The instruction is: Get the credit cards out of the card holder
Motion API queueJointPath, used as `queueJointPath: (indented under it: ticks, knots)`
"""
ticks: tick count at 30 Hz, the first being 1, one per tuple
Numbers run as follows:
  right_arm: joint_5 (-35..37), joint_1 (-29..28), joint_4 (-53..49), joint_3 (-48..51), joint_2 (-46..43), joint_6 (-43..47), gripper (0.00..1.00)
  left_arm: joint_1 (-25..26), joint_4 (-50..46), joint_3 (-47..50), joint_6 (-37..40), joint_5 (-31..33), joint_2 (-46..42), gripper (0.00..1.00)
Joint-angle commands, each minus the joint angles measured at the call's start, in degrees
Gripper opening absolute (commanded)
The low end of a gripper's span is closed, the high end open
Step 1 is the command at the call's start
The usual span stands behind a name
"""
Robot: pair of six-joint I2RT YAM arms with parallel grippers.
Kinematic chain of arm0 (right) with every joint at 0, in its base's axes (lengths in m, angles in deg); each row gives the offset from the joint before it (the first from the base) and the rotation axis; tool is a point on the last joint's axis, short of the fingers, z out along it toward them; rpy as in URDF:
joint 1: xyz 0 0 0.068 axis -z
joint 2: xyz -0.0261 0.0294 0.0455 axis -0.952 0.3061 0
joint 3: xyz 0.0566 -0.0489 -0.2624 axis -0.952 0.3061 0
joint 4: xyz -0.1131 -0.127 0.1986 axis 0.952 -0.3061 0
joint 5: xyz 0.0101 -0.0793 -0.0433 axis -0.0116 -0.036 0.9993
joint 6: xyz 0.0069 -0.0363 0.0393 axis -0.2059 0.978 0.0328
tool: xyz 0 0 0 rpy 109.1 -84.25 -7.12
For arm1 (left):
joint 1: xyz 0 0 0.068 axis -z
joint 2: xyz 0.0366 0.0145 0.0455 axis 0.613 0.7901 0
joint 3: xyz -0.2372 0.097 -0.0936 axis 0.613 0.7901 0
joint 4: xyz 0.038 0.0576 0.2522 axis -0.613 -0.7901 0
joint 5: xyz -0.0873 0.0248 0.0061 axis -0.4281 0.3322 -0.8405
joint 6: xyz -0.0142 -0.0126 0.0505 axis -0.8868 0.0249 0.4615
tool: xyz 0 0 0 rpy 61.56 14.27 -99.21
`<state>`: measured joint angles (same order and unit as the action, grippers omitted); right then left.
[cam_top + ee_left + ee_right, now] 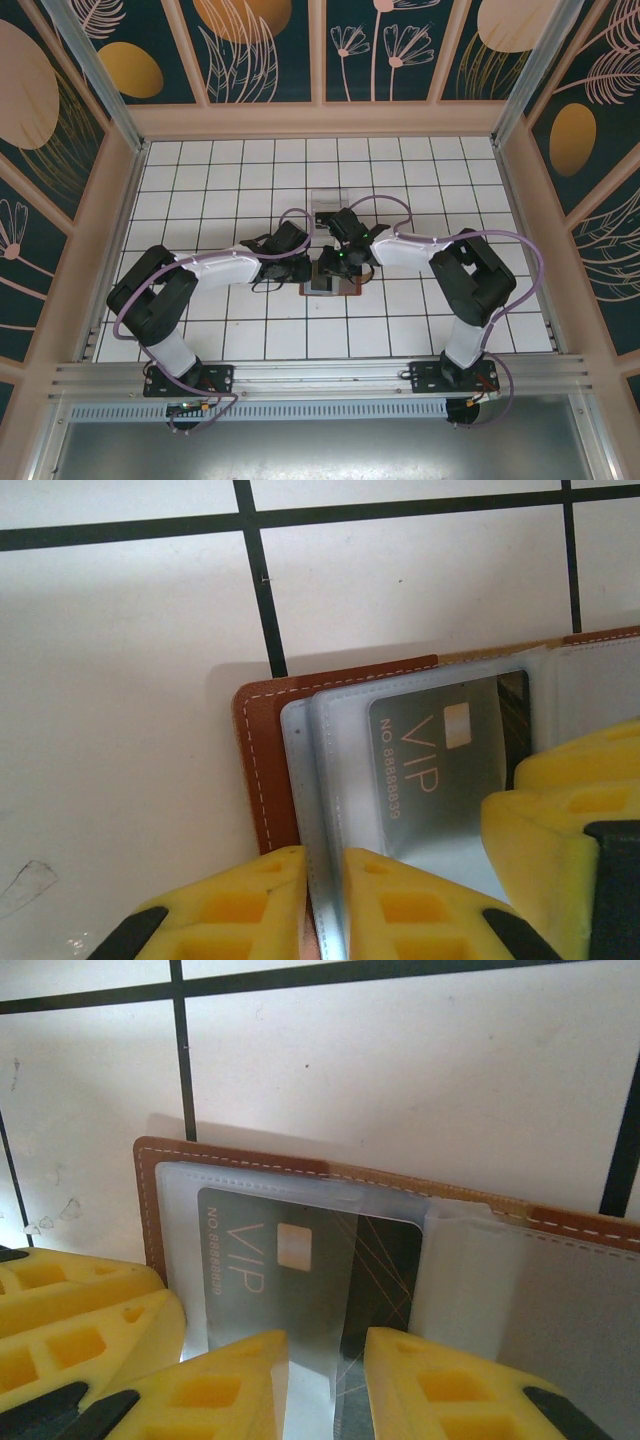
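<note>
The brown card holder [262,770] lies open on the tiled bench [120,680]. The left claw [325,860] is part open over the edge of its clear sleeve [335,780]. The right claw [325,1338] is narrow over the grey VIP card [290,1260]; whether it grips I cannot tell.

The top camera looks steeply down from behind the arm bases [190,378] at 6 o'clock, far enough to take in the whole table [400,170]. Both wrist cameras look down from very near — both share the card holder [262,770], small at the top view's centre, and its grey VIP card [440,770].
</note>
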<state>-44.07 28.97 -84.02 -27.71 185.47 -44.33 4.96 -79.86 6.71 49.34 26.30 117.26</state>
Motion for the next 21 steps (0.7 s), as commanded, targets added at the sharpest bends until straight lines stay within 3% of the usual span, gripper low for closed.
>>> queueJointPath:
  ticks: [1,9,21]
  knots:
    - [2.1,0.0,-2.9,-0.4,-2.5,0.4,0.29,0.1,-3.8,-0.1,1.0,0.9,1.4,0.19]
    - [0.5,0.9,-1.0,1.1,-5.6,-0.8,0.29,0.2,-5.9,-0.6,1.3,3.6,4.5,0.19]
    - [-3.8,2.3,4.5,5.3,-2.9,-1.0,0.29,0.2,-6.2,-0.3,1.3,3.5,5.0,0.19]
